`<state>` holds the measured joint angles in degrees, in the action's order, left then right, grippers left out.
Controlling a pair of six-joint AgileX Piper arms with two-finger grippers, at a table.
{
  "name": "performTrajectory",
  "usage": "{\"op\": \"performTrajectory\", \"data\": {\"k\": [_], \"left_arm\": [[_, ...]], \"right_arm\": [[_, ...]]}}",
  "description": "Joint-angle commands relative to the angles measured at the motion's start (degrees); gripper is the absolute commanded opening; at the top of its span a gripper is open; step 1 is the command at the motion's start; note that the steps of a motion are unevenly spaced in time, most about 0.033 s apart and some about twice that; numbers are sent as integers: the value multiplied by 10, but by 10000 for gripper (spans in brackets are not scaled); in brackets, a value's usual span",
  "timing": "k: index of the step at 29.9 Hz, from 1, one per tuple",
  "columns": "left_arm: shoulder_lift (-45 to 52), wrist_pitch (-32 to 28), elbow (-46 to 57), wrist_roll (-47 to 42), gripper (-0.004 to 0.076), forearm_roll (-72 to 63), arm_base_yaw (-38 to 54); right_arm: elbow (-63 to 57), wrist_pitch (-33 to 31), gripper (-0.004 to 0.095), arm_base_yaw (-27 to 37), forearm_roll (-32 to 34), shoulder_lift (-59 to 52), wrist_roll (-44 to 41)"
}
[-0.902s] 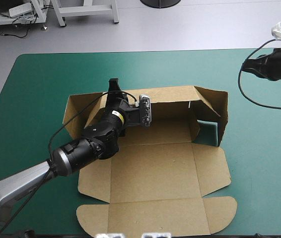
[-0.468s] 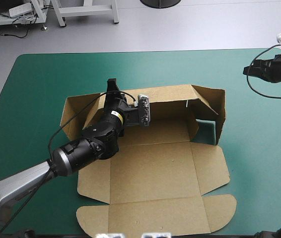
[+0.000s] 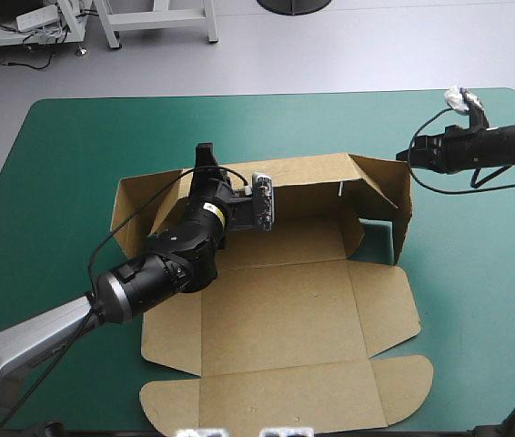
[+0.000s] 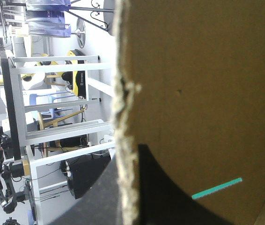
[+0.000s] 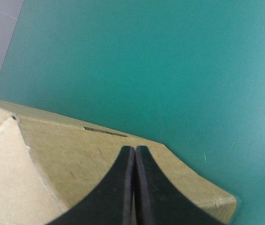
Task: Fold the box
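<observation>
The brown box [image 3: 285, 300] lies in the middle of the table, its floor and lid flat, its rear wall [image 3: 307, 175] and both side walls raised. My left gripper [image 3: 206, 151] reaches over the floor and is shut on the box at the rear wall's top edge. In the left wrist view the board's rough edge [image 4: 123, 117] runs between the black fingers [image 4: 170, 187]. My right gripper [image 3: 405, 157] hovers at the box's far right corner, shut with nothing in it. In the right wrist view its tips [image 5: 135, 149] sit over the raised right wall [image 5: 76, 159].
The teal-green cover [image 3: 75, 146] shows all round the box, widest at the left and right sides. The table's far edge [image 3: 267, 95] lies well beyond the rear wall. The lid's rounded flaps [image 3: 403, 378] reach close to the near edge.
My right arm has swung in from the table's right edge to the box's far right corner. The left arm keeps its hold in the same place.
</observation>
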<state>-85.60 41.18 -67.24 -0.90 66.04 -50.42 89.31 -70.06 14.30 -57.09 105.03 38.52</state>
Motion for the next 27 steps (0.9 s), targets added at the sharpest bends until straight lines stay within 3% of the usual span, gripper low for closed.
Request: {"op": "performTrajectory", "data": {"k": [1,11,27], "left_arm": [[23,1,-15,-8,-6,28,-2],[23,6,-15,-8,-6,28,-2],[4,19,-15,-35,-6,4,-2]], "right_arm": [[-19,-15,-25,1,-36,-31,24],[-134,-17,-25,3,-65,-88,112],[-194,-17,-25,3,-28,-152,123]]}}
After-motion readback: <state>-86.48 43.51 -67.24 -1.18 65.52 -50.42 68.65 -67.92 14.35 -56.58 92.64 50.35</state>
